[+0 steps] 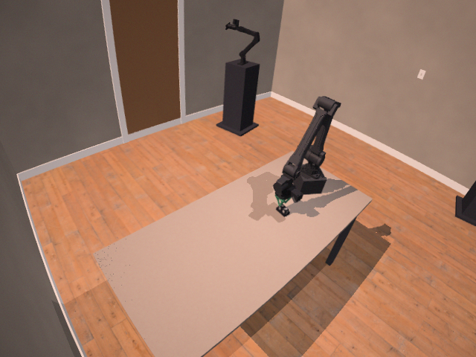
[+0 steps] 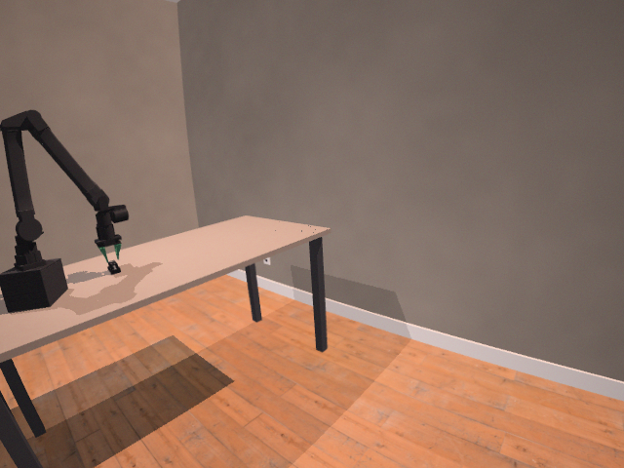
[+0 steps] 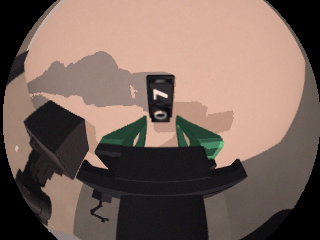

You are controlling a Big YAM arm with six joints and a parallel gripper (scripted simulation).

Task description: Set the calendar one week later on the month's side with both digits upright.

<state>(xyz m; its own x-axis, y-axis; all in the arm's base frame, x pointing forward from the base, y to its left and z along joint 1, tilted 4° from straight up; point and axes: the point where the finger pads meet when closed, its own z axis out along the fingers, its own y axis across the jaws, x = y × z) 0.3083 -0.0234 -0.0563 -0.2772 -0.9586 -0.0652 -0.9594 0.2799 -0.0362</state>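
Observation:
The small black calendar tray (image 3: 148,87) (image 2: 115,272) lies on the table. In the wrist view, a dark cube with a white 7 (image 3: 160,94) is in its middle, and a cube with a white 0 (image 3: 160,114) is at its near end. Both digits look turned sideways in this view. The month's name and the side faces cannot be read. My gripper (image 3: 161,119) (image 1: 281,206) (image 2: 112,258) points down with its green fingers partly open, one tip on each side of the tray's near end. A gap shows beside each tip; nothing is visibly gripped.
The tray is on the pale table (image 1: 199,265) (image 2: 216,247), a little in front of the arm's black base (image 1: 312,184) (image 2: 32,287). The arm's shadow falls around the tray. A second arm on a dark pedestal (image 1: 240,96) stands away from the table.

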